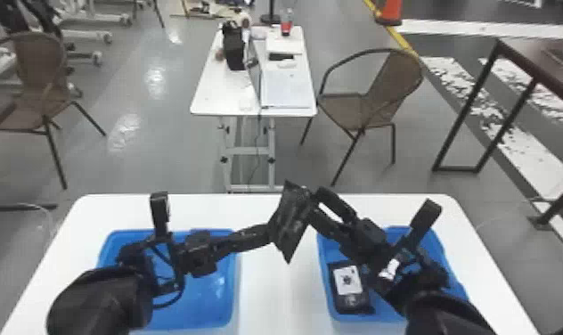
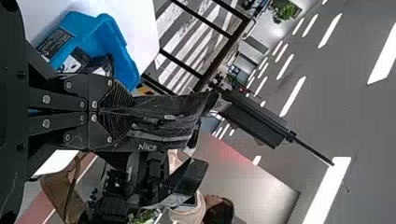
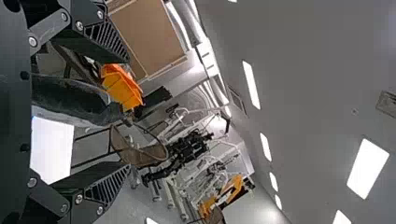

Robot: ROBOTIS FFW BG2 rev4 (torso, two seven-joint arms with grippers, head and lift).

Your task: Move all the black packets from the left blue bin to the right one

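Grey floor (image 1: 151,147) fills much of the head view's upper half, with a white desk (image 1: 276,289) across the bottom. On it sit two blue bins, the left bin (image 1: 209,307) at lower left, the right bin (image 1: 323,258) at lower right. Near the centre, the left hand (image 1: 267,234) is closed on a black packet (image 1: 289,222), held tilted above the desk between the bins. The right hand (image 1: 318,205) is wide, its fingers apart at that packet's edge; I can't tell if they touch it. Another packet (image 1: 349,287), white-labelled, lies inside the right bin.
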